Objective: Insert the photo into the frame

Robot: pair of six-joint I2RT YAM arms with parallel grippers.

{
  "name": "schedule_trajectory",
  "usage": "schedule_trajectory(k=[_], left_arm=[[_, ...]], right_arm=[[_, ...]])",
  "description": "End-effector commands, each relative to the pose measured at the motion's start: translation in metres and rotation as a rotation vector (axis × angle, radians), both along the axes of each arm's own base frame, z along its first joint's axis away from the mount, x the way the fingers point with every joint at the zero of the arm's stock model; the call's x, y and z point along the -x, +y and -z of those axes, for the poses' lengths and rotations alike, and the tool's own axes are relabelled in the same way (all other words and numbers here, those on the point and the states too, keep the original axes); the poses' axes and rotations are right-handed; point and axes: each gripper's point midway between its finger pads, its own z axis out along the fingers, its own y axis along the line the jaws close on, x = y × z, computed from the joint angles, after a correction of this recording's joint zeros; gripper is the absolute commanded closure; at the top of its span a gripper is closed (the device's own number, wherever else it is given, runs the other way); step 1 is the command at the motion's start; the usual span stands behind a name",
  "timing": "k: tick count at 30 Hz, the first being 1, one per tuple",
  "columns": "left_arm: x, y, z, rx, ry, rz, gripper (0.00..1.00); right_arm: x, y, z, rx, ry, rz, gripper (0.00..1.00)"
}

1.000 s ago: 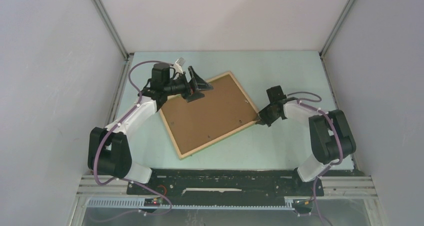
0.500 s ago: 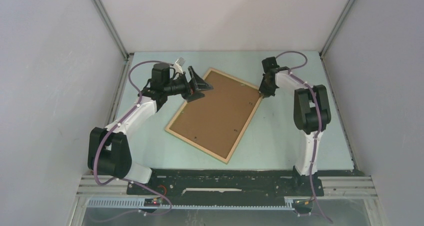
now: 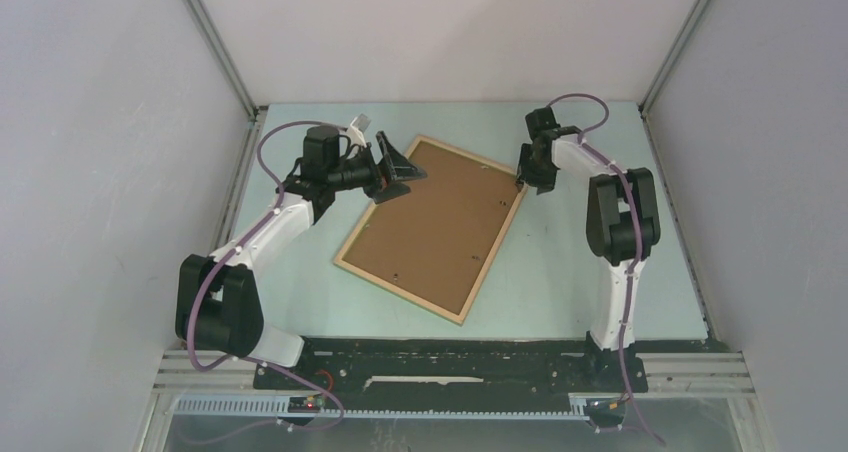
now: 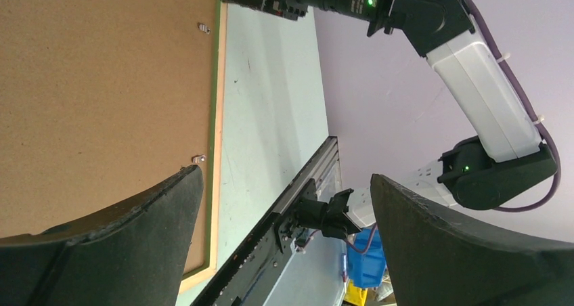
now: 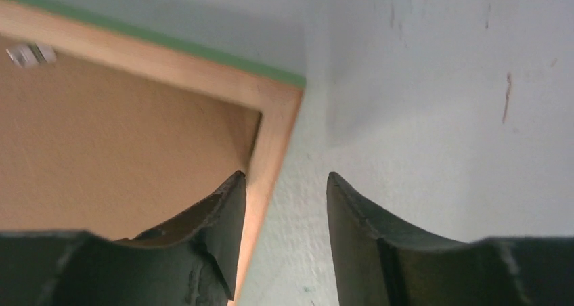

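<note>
The frame (image 3: 398, 292) is lying wood-side up on the desk (image 3: 560, 292), with the photo (image 3: 435, 227) sitting inside it, brown back up, and its long axis running away rightward. The right fingers (image 5: 216, 231) are straddling the rail at its far right corner, parted and pinching nothing. The left fingers (image 4: 433, 245) are hovering, spread wide, over its far left edge.

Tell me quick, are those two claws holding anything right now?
Left gripper: wide open, holding nothing.
Right gripper: open, jaws astride the corner rim of the thin light-wood rectangular frame, not clamping it.
</note>
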Motion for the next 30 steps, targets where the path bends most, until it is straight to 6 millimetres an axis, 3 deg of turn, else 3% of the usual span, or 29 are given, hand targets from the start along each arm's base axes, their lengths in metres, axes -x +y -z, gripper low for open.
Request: schedule_trajectory(k=[1, 5, 9, 23, 27, 30], left_arm=[[0.01, -0.002, -0.011, 0.032, -0.038, 0.023, 0.0], [0.012, -0.002, -0.015, 0.039, -0.046, 0.025, 0.0], [0.013, -0.003, -0.017, 0.043, -0.049, 0.029, 0.0], [0.016, -0.005, -0.018, 0.046, -0.05, 0.037, 0.0], [0.016, -0.005, -0.018, 0.047, -0.049, 0.037, 0.0], [0.016, -0.005, -0.017, 0.048, -0.045, 0.038, 0.0]], right_arm=[[0.02, 0.001, -0.038, -0.045, -0.059, -0.046, 0.41], [0.041, 0.022, -0.033, -0.165, -0.077, -0.125, 0.32], [0.048, 0.038, -0.013, -0.188, -0.046, -0.189, 0.33], [0.034, 0.049, 0.01, -0.102, -0.001, -0.161, 0.4], [0.03, 0.05, 0.014, -0.092, 0.008, -0.142, 0.48], [0.028, 0.049, 0.02, -0.088, 0.022, -0.137, 0.59]])
